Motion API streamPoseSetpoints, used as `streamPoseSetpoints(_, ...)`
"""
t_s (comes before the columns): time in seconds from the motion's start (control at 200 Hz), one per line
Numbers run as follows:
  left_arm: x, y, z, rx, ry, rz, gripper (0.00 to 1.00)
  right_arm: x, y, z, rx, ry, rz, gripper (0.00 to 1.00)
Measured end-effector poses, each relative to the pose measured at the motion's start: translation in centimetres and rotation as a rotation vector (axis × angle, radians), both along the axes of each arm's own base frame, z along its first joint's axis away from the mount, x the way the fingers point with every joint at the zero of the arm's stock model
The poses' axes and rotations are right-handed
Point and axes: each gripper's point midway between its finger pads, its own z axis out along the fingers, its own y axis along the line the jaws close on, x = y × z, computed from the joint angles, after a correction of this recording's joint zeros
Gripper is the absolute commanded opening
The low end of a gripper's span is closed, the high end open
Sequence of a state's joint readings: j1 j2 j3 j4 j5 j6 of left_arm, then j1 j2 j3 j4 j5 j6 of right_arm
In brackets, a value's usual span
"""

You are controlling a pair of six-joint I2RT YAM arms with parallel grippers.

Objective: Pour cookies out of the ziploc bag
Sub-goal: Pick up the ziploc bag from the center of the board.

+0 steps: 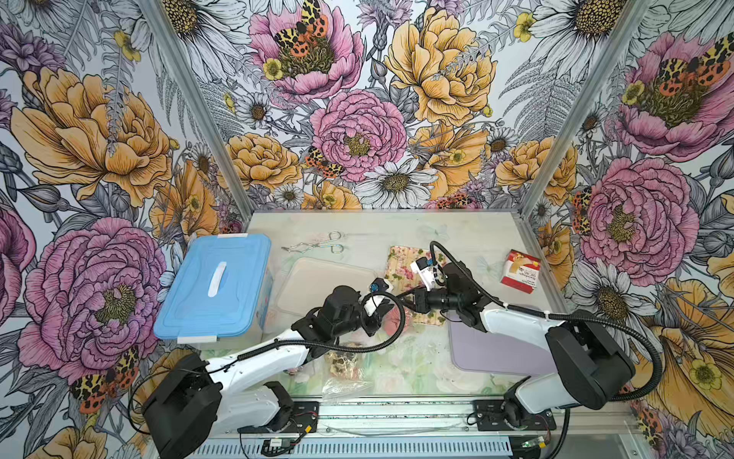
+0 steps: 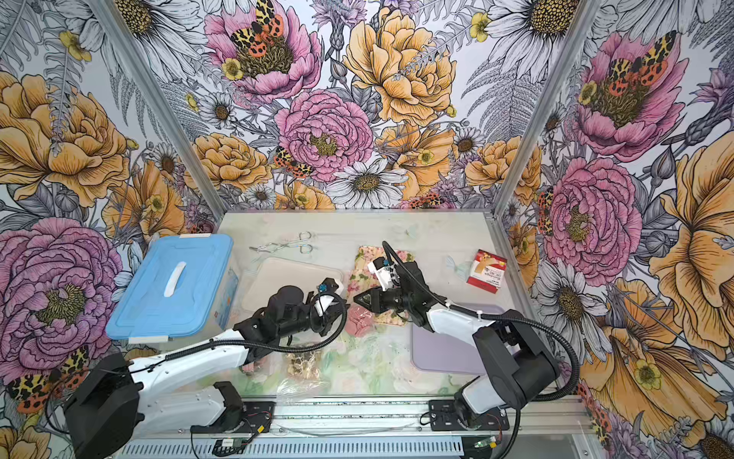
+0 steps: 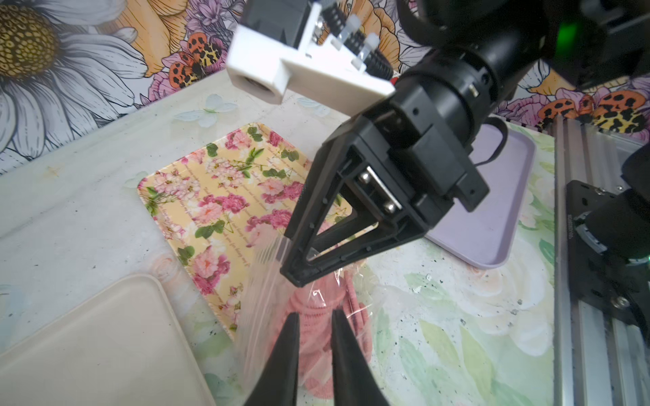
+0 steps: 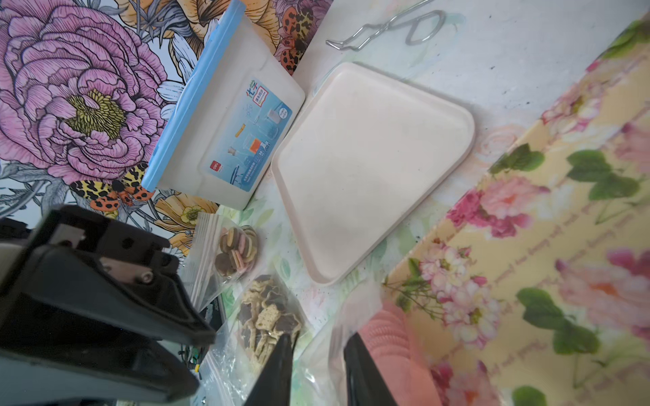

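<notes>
Crumpled clear bag (image 3: 262,281), ribbed pink round cookies (image 3: 316,321) stacked inside; right jaws closing on its top edge, left jaws straddle it, grip unclear.

Pink cookies (image 3: 314,316), sky-blue box lid (image 1: 214,286), beige tray (image 1: 317,278), yellow tray (image 3: 225,197) with pink roses and green leaves, lilac tray (image 1: 500,353), red carton (image 1: 521,271), pale floral counter (image 1: 401,369)
</notes>
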State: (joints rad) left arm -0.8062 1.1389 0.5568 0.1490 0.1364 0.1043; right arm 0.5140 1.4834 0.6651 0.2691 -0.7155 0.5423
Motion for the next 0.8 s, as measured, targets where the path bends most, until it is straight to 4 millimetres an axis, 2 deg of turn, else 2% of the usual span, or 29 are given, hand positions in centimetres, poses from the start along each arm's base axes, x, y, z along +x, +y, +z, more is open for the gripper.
streamPoseSetpoints(0.055, 0.3, 0.4, 0.6, -0.01, -0.013, 0.022, 0.3, 0.1, 0.0, -0.2, -0.006, 0.011, -0.007, 0.0)
streamPoseSetpoints(0.145, 0.8, 1.1, 1.1, -0.016, -0.024, 0.056, 0.39, 0.1, 0.0, -0.4, -0.013, 0.015, -0.006, 0.0)
streamPoseSetpoints(0.33, 1.8, 2.4, 0.8, -0.004, -0.011, 0.103, 0.49, -0.1, 0.0, -0.3, -0.015, 0.017, -0.004, 0.0)
streamPoseSetpoints(0.415, 1.8, 2.6, 0.3, 0.004, 0.008, 0.107, 0.5, -0.7, -0.1, 0.7, -0.016, -0.016, -0.014, 0.0)
streamPoseSetpoints(0.58, 1.6, 2.6, -0.3, 0.011, 0.038, 0.105, 0.5, -3.1, -0.8, 2.3, -0.038, -0.088, -0.078, 0.0)
streamPoseSetpoints(0.68, 1.4, 2.6, -0.5, 0.003, 0.07, 0.116, 0.48, -5.0, -1.6, 1.2, -0.06, -0.104, -0.138, 0.0)
streamPoseSetpoints(0.801, 0.2, 2.4, -0.8, -0.002, 0.127, 0.136, 0.49, -7.2, -3.3, -2.3, -0.097, -0.104, -0.207, 0.0)
